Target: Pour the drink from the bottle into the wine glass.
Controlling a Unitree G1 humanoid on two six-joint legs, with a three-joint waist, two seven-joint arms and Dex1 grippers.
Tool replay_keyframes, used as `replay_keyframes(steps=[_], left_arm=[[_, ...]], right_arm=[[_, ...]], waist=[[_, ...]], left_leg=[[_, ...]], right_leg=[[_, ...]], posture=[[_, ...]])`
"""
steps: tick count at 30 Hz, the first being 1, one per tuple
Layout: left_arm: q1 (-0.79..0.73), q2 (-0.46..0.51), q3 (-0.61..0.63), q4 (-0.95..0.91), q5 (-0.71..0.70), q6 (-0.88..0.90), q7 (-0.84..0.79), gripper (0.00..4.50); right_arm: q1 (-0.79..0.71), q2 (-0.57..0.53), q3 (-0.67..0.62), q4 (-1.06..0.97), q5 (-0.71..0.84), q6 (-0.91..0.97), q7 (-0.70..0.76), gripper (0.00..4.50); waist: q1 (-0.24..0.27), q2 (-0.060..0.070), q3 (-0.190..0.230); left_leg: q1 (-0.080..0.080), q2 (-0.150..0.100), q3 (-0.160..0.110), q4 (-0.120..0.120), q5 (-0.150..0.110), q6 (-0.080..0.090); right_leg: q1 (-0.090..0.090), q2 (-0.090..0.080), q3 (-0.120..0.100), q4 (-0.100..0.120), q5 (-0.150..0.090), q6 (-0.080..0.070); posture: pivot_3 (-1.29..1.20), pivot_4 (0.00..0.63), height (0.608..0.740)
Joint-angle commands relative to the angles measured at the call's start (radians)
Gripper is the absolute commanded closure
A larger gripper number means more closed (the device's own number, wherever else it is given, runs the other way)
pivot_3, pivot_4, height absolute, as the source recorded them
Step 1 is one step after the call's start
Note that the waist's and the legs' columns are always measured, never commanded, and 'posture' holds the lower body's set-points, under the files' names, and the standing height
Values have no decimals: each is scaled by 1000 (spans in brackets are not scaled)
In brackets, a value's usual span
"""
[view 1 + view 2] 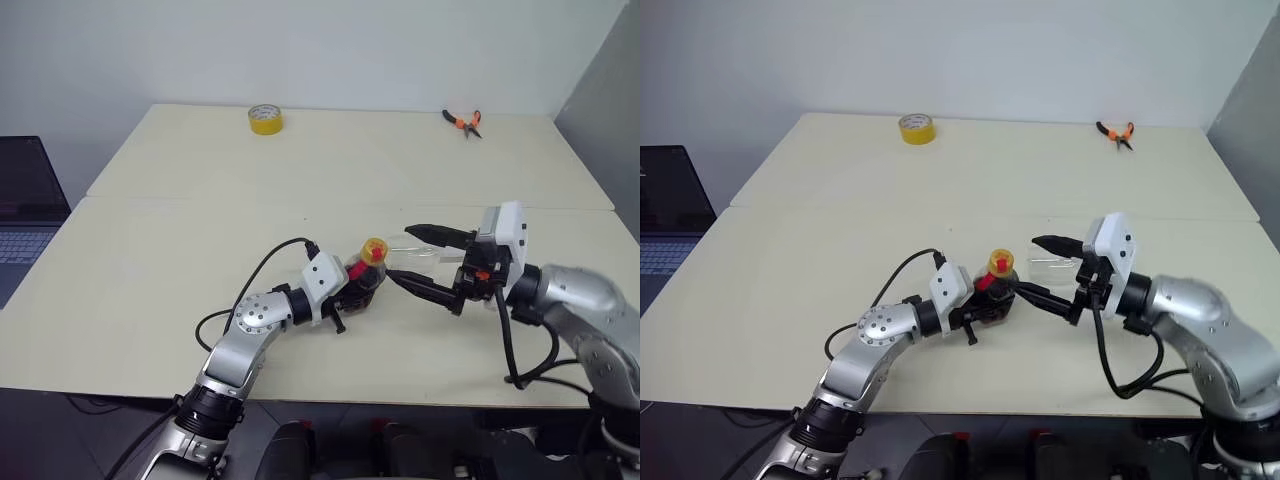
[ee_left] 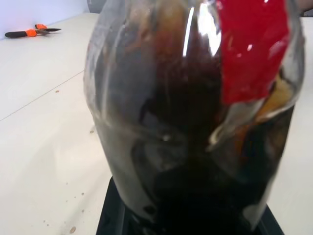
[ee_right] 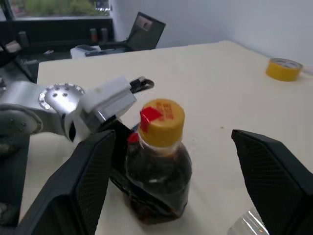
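Observation:
My left gripper [image 1: 352, 293] is shut on the small clear bottle [image 1: 366, 276], which stands upright near the middle of the table. The bottle has a yellow-orange cap [image 3: 161, 122] and a red label, and it holds the dark drink [image 2: 195, 171]. My right gripper [image 1: 400, 255] is open and points at the bottle from the right. Its two black fingers stand wide on either side of the cap without touching it. The clear wine glass [image 1: 420, 252] shows faintly between those fingers. I cannot tell whether it is upright.
A yellow tape roll [image 1: 265, 119] lies at the table's far edge, and orange-handled pliers [image 1: 465, 122] lie at the far right. A laptop [image 1: 25, 210] sits off the table's left side. A seam [image 1: 200, 197] runs across the table [image 1: 150, 300].

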Motion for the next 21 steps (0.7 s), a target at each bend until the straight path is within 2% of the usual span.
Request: replay_keyframes(steps=[1,6,15,18,21], left_arm=[[-26,-14,2,-28,-26,-18,-14,3728],[-39,-21,-8,-15,-28,-22,-43,3730],[-66,-28,-10,12,-25,-32,-65,3730],[-67,-28,-10,10,-25,-31,-67,3730],[-67,-28,-12,8,-26,-30,-71,3741]], right_arm=[[-5,133,45,-121,-10,57,-253,381],[-26,197,141,-109,-127,60,-355,381],[-25,221,136,-77,-165,40,-361,381],[-17,221,129,-79,-158,47,-353,993],[-11,225,122,-83,-147,49,-347,2043]], waist=[[-3,0,0],[-2,0,0],[-2,0,0],[-2,0,0],[-2,0,0]], left_leg=[[0,0,0,0,0,0],[0,-1,1,0,0,0],[0,-1,1,0,0,0],[0,-1,1,0,0,0],[0,-1,0,0,0,0]], right_leg=[[-1,0,1,1,0,0],[-1,0,1,1,0,0],[-1,0,1,0,0,0],[-1,0,1,0,0,0],[-1,0,1,0,0,0]], posture=[[0,150,740],[0,150,740],[0,150,740],[0,150,740],[0,150,740]])
